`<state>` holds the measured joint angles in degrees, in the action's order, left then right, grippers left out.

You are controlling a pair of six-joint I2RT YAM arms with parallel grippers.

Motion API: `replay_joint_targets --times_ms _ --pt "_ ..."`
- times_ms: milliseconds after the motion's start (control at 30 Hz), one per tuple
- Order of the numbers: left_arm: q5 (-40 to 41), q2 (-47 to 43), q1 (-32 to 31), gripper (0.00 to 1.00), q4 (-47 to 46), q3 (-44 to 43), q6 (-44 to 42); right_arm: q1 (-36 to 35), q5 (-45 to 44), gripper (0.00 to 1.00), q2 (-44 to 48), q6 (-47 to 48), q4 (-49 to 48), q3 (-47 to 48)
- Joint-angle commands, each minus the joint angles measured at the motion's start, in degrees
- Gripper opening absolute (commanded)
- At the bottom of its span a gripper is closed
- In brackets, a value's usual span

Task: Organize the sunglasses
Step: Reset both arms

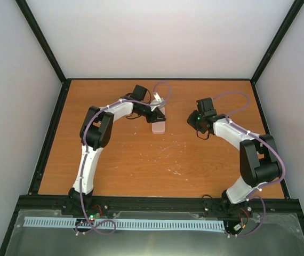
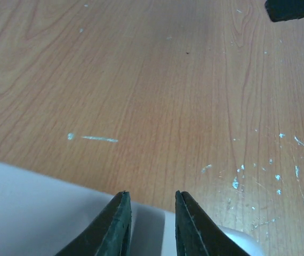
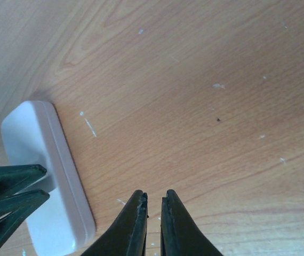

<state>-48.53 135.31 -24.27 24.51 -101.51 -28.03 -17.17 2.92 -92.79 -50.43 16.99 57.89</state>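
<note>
While pink case (image 3: pixel 32 133) lies toward desk's (image 1: pixel 141 160) far edge, left gripper (image 2: pixel 151 194) narrowly parted over it, grip unclear; right gripper (image 3: pixel 154 194) near-closed, empty.

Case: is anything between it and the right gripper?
Nothing visible: only bare table lies between the right gripper and the shut case. The left gripper is at its other side. No sunglasses show.

Pale grey walls (image 1: pixel 157 37) enclose a wooden surface (image 1: pixel 141 165) — flecked with white scuffs — edged by black framing (image 1: pixel 157 202).
</note>
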Motion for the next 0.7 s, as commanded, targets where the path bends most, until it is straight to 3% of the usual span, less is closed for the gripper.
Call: replay_joint_targets --times_ms 0,133,167,200,233,267,300,433,667 --pt "5.22 -1.38 -1.41 0.25 3.52 4.5 -2.37 0.04 -1.62 0.09 1.98 1.49 0.49 -1.94" --pt "6.09 -11.58 -1.47 0.32 -2.54 11.71 -2.83 0.03 -2.25 0.11 3.39 3.99 0.51 -1.54" --pt "6.1 -14.27 -1.4 0.38 -3.85 13.09 -2.8 0.04 -2.67 0.12 3.76 4.9 0.88 -1.1" --pt "6.05 -16.84 -1.28 0.48 -5.25 14.61 -2.41 0.03 -3.21 0.13 4.17 5.88 1.76 -0.66" --pt "6.0 -19.75 -1.16 0.67 -7.0 16.04 -1.69 0.03 -3.87 0.14 4.65 7.08 2.59 -0.14" --pt "6.16 -22.49 -0.9 0.94 -8.77 17.55 -0.68 0.03 -4.73 0.15 5.37 8.28 3.39 0.2" --pt "6.94 -25.62 -0.8 0.99 -10.87 19.1 0.67 0.03 -5.58 0.17 5.99 9.54 4.0 0.43" --pt "12.92 -37.56 -0.3 1.0 -19.51 24.77 6.57 0.18 -9.63 0.24 8.27 13.34 7.45 0.91" --pt "19.61 -50.84 4.63 1.0 -20.06 30.77 19.36 0.97 -10.0 0.29 10.48 14.69 10.42 0.19"
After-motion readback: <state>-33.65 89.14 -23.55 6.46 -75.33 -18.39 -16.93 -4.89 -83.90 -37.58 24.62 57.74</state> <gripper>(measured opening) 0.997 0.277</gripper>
